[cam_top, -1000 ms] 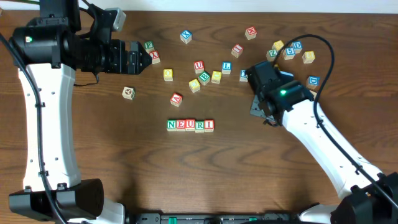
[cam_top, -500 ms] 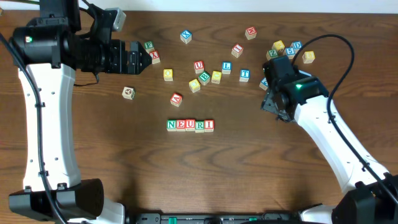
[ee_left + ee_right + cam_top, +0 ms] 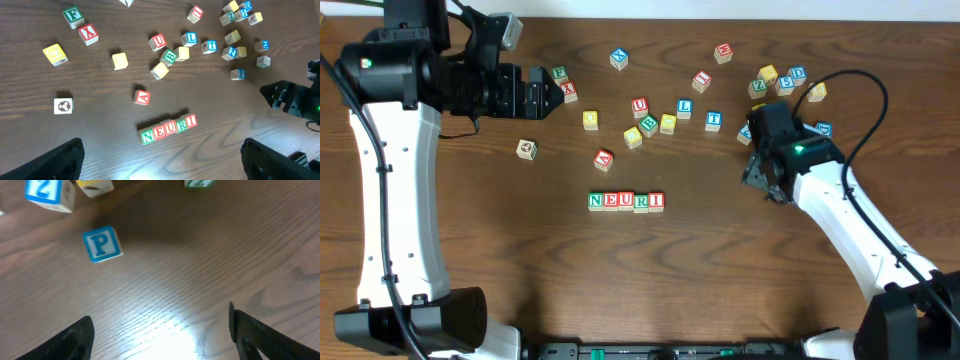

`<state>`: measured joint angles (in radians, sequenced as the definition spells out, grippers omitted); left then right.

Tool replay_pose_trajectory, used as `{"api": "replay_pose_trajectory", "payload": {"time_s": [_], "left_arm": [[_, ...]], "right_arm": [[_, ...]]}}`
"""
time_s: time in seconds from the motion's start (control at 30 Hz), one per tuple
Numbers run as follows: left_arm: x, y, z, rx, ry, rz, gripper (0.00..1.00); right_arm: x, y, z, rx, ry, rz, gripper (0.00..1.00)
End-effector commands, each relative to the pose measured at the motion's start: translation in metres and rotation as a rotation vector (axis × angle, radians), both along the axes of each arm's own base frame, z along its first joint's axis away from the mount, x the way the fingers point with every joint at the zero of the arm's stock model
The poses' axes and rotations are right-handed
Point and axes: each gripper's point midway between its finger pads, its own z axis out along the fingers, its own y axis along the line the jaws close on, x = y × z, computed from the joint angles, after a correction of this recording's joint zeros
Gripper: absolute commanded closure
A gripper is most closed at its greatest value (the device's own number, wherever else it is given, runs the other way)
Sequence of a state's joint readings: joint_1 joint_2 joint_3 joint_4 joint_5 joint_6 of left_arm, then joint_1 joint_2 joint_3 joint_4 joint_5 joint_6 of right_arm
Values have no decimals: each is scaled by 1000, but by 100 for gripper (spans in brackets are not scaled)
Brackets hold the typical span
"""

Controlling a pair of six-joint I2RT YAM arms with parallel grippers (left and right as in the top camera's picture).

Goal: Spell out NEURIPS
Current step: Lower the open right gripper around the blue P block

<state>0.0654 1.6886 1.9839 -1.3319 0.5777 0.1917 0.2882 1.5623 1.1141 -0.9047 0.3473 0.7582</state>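
While both pincers stand open and empty, you have a row of 5 cubes (image 3: 626,201) reading NEURI near the middle of the bench (image 3: 520,280). Your P cube (image 3: 102,243), with its blue letter, lies flat on bare wood to the right of that row and a little farther back. It sits just ahead of your right pincer (image 3: 160,335), not touching it. Your left pincer (image 3: 548,95) hangs at the far left, near the F cube (image 3: 559,74) and the X cube (image 3: 569,91).
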Motion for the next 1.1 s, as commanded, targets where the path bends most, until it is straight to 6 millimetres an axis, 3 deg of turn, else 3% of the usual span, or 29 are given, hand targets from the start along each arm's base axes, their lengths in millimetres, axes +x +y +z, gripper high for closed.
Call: {"api": "replay_pose_trajectory", "payload": {"time_s": [0.0,0.23,0.37,0.63,1.07], "left_arm": [[-1,0,8,-1,-29,-12,2],[-1,0,8,-1,-29,-12,2],[-1,0,8,-1,-29,-12,2],[-1,0,8,-1,-29,-12,2],[-1,0,8,-1,-29,-12,2]], "right_arm": [[-3,-9,-12,-21,12,-34,18],[17,-4,-18,-18,-34,12,17],[32,17,-36,80,-25,100,20],[28,20,-71,177,84,120,23],[39,11,-70,220,56,124,25]]}}
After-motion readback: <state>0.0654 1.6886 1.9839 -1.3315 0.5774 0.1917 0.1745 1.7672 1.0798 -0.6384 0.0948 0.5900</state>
